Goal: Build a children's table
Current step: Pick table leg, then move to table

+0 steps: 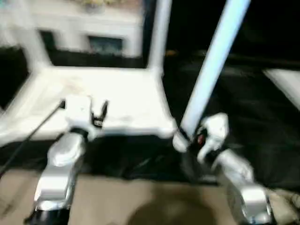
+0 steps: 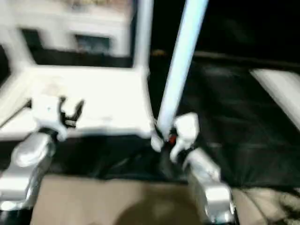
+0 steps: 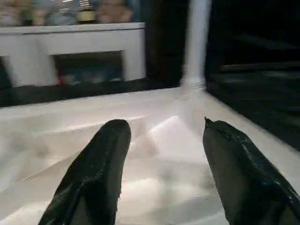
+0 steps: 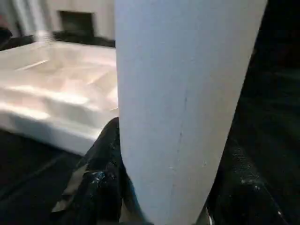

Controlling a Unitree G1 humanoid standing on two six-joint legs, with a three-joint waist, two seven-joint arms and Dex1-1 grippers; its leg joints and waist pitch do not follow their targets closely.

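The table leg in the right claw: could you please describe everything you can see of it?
The table leg is a long, smooth white tube, plastic by its look, faintly bluish in this light. It stands tilted, its upper end leaning to the robot's right and running out of the head views. The right claw is shut on its lower end, black fingers on either side. That end sits close to the near right corner of the upturned table top; whether it touches is unclear.
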